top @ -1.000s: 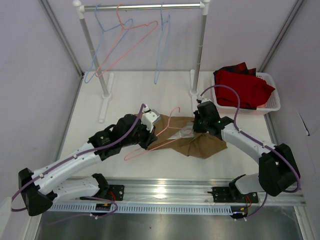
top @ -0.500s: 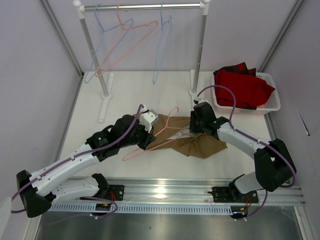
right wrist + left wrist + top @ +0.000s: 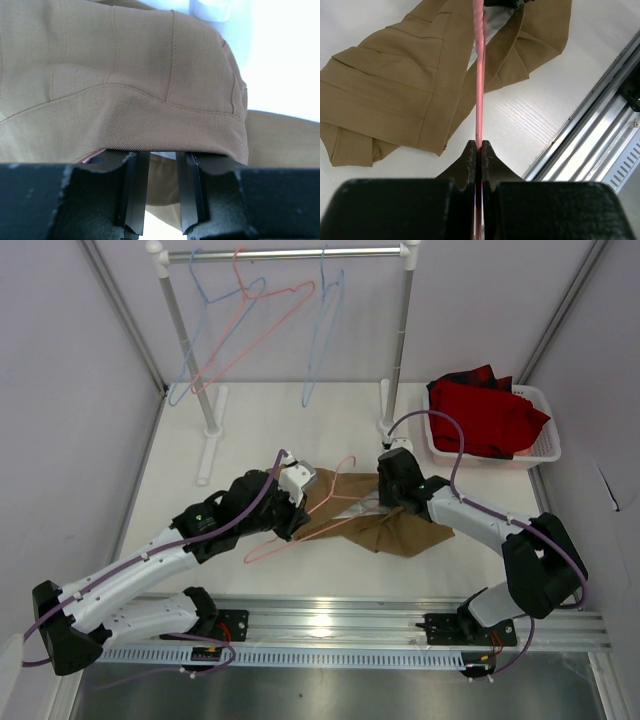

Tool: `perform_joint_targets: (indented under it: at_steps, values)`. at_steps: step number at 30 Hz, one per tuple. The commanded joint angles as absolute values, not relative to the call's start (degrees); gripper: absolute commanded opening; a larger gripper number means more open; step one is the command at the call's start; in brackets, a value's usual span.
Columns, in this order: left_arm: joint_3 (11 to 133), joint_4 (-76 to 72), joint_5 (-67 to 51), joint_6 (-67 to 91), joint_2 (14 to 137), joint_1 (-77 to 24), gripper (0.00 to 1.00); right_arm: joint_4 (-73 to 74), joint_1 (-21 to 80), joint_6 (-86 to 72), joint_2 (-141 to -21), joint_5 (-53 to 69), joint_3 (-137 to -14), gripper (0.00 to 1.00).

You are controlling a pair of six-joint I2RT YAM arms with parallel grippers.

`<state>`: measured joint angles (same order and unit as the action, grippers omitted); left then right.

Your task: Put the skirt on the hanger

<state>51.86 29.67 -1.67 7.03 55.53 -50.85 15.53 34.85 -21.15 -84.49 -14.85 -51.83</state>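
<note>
sliding the hanger's corner into the skirt opening
the left gripper (image 3: 479, 150) is pressed together on the thin salmon-pink wire hanger (image 3: 480, 85), whose long bar runs from near-left to far-right over the white table (image 3: 270, 430), hook pointing away towards the white clothes rail (image 3: 290, 254), far corner at the soft tan-brown cloth skirt (image 3: 400, 528); the skirt lies crumpled mid-table, lengthwise left to right. the right gripper (image 3: 161, 190) has the skirt's edge draped over its slightly parted fingers; i cannot tell whether they nip cloth. best to lift that edge open and feed the wire along its own line, low and straight
</note>
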Motion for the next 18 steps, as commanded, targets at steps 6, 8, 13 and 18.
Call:
perform_joint_targets:
  at_steps: [6,8,13,18]
  values:
    - [53.44,29.00,-0.97,6.15,54.41,-51.15,0.00,13.10,36.56,-18.90,-86.92,-21.44,-51.59,0.27]
    - [53.18,28.83,-1.05,6.15,54.49,-51.15,0.00,12.75,37.00,-18.72,-87.36,-21.80,-51.50,0.27]
    - [53.26,29.18,-1.06,6.15,54.41,-51.15,0.00,12.83,37.70,-18.11,-88.94,-23.38,-52.03,0.27]
    - [53.17,29.18,-0.88,6.15,54.23,-51.15,0.00,13.18,37.79,-18.02,-89.74,-23.56,-52.38,0.19]
